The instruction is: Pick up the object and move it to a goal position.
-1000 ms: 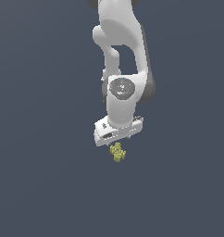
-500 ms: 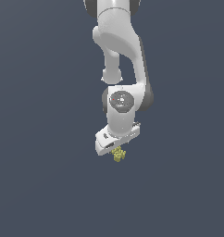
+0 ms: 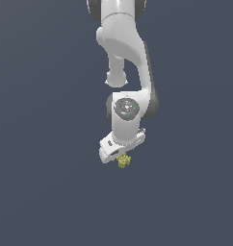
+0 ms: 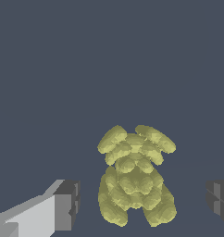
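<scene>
I saw one white gripper, jaws spread wide, one yellow-olive lumpy object between its two fingertips, untouched.

The lumpy yellow-olive clump sits between the two dark pads of the white pincer, with open gaps on both sides of it. All round it the flat dark grey-blue tabletop is bare, and only the white arm stands above.

White arm reaches straight down, its gripper spread wide, fingers apart
</scene>
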`<act>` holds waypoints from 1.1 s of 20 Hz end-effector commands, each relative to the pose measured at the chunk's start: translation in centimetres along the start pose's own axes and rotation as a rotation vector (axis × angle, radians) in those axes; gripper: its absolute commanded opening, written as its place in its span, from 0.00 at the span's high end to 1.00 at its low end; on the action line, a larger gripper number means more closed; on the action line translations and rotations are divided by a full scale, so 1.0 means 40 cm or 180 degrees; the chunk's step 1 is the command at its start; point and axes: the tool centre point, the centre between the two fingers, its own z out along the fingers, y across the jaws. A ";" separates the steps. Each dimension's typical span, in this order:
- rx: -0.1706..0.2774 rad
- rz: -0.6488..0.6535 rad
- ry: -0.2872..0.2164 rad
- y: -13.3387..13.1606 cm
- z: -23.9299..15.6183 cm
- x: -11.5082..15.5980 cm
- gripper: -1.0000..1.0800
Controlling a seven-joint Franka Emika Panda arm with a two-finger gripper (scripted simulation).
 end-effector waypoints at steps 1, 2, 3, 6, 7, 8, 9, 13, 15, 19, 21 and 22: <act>0.0002 -0.0003 -0.0004 -0.001 0.027 -0.001 0.04; 0.0002 -0.0006 -0.0003 -0.001 0.041 -0.002 0.04; 0.0002 -0.0007 -0.0003 -0.001 0.056 -0.002 0.04; 0.0001 -0.0012 -0.0003 -0.002 0.090 -0.003 0.04; 0.0001 -0.0012 -0.0003 -0.002 0.098 -0.003 0.04; 0.0001 -0.0014 -0.0002 -0.002 0.103 -0.002 0.04; 0.0001 -0.0014 -0.0002 -0.001 0.106 -0.002 0.04; 0.0001 -0.0014 -0.0002 0.000 0.106 0.001 1.00; 0.0001 -0.0014 -0.0002 0.000 0.106 0.001 1.00; 0.0001 -0.0014 -0.0002 0.000 0.106 0.001 1.00; 0.0001 -0.0014 -0.0002 0.000 0.106 0.001 1.00; 0.0001 -0.0014 -0.0002 0.000 0.106 0.001 1.00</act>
